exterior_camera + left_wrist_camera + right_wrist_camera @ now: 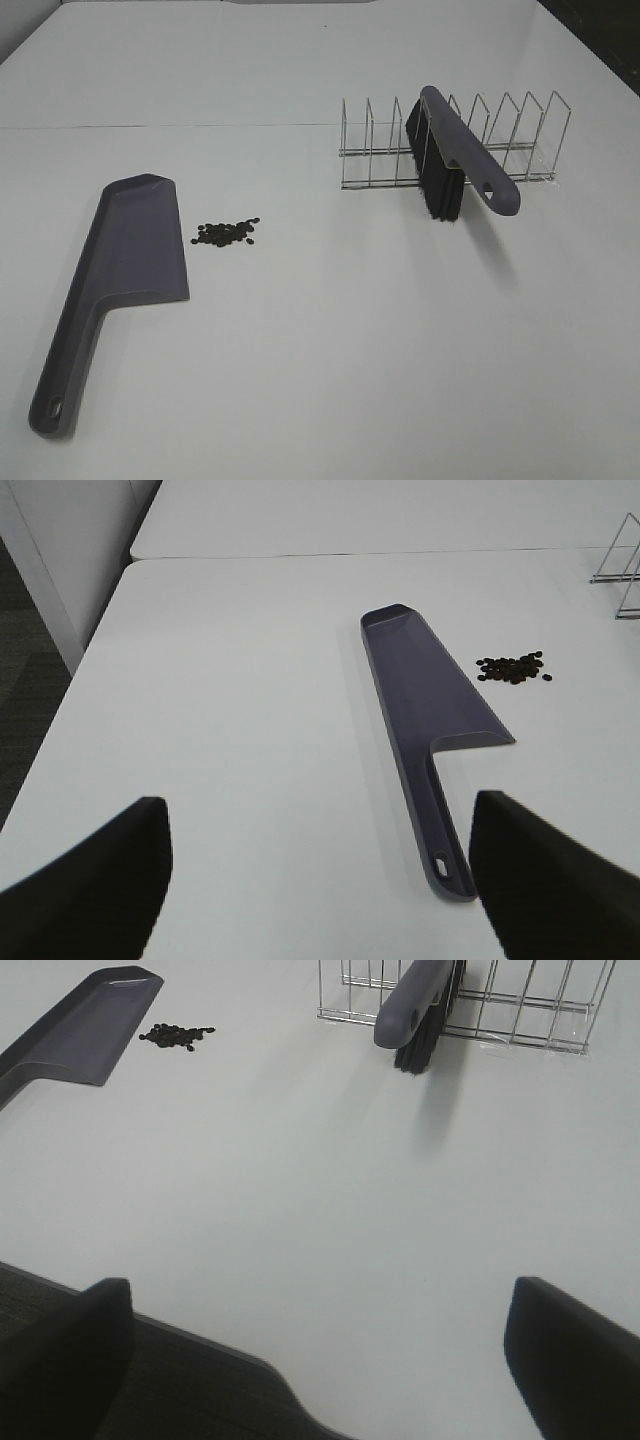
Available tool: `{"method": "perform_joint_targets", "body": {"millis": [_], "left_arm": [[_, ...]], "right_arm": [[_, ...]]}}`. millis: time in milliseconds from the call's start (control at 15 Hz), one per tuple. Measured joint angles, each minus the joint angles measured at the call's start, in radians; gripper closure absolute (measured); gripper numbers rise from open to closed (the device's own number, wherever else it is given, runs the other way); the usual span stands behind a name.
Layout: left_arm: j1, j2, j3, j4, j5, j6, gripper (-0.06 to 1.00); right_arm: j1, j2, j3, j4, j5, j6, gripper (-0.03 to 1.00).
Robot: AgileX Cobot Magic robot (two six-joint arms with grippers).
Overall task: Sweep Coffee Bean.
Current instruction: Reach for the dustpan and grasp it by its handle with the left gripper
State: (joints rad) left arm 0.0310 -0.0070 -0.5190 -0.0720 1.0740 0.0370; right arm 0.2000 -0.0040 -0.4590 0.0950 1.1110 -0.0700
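Note:
A small cluster of dark coffee beans (pixel 227 233) lies on the white table just right of the blade of a purple-grey dustpan (pixel 125 263) that lies flat with its handle toward the front. A brush (pixel 450 155) with a purple-grey handle and black bristles leans in a wire rack (pixel 455 140). Neither gripper shows in the high view. In the left wrist view my left gripper (pixel 320 875) is open, back from the dustpan's (pixel 430 705) handle end, with the beans (pixel 512 667) beyond. In the right wrist view my right gripper (pixel 320 1360) is open over the table's front edge, far from the brush (pixel 415 1005), the beans (pixel 176 1035) and the dustpan (pixel 75 1030).
The wire rack (pixel 480 1005) stands at the back right of the table. A seam between two tabletops (pixel 170 126) runs across behind the dustpan. The table's left edge (pixel 60 695) drops to a dark floor.

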Motion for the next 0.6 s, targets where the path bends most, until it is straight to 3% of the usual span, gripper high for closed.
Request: {"method": "perform_joint_targets", "body": {"millis": [600], "left_arm": [[0.0,0.0,0.0,0.0,0.0,0.0,0.19]], "right_arm": [[0.0,0.0,0.0,0.0,0.0,0.0,0.04]]}}
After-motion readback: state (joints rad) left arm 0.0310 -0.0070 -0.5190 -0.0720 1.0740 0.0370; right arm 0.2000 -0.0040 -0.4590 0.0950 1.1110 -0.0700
